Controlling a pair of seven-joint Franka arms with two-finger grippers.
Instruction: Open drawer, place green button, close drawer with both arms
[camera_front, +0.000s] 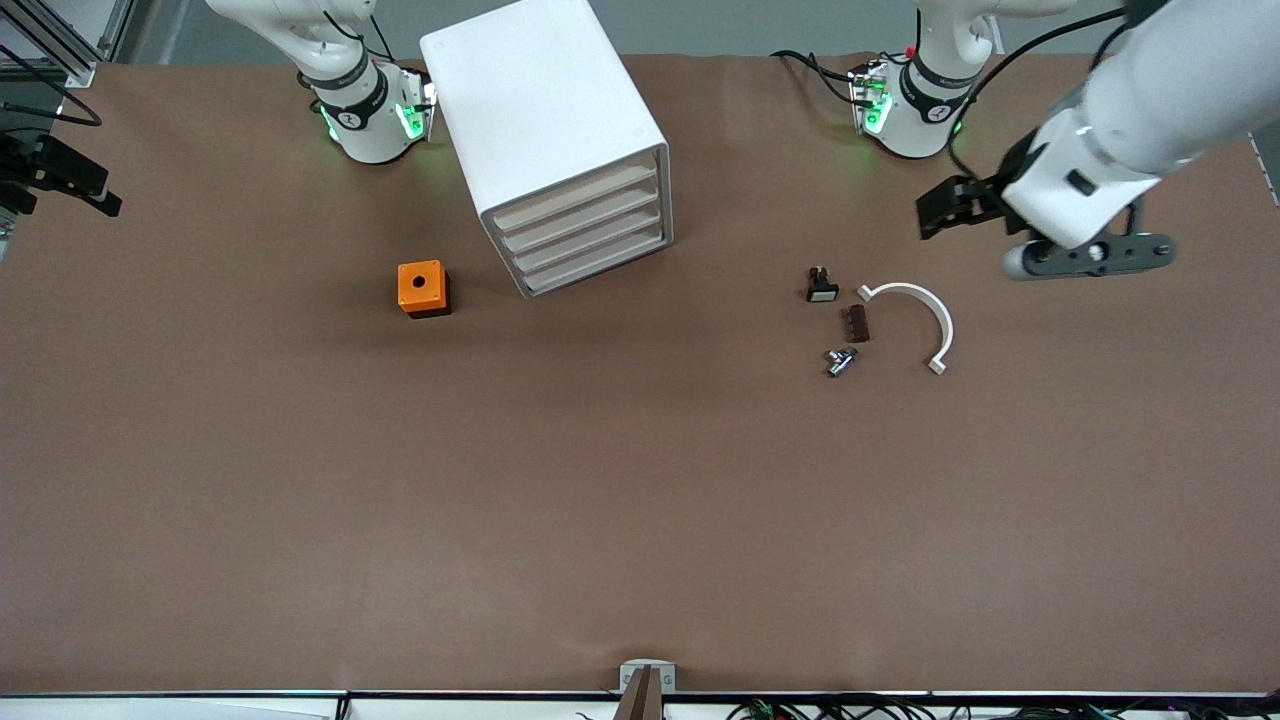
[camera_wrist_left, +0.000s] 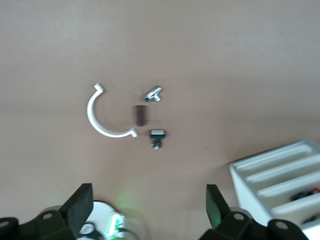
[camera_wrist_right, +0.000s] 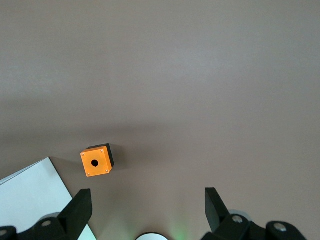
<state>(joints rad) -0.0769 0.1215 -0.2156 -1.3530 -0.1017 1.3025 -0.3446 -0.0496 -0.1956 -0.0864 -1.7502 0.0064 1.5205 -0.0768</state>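
Note:
The white drawer cabinet stands near the right arm's base with its several drawers shut. It also shows in the left wrist view. The green-capped button is not in view. My left gripper hangs open and empty over bare table, between the left arm's base and a cluster of small parts; its fingers stand wide apart. My right gripper is open and empty high over the table near the orange box; it shows at the left edge of the front view.
The orange box with a hole sits beside the cabinet. Toward the left arm's end lie a small black switch with a white face, a brown piece, a metal fitting and a white half-ring.

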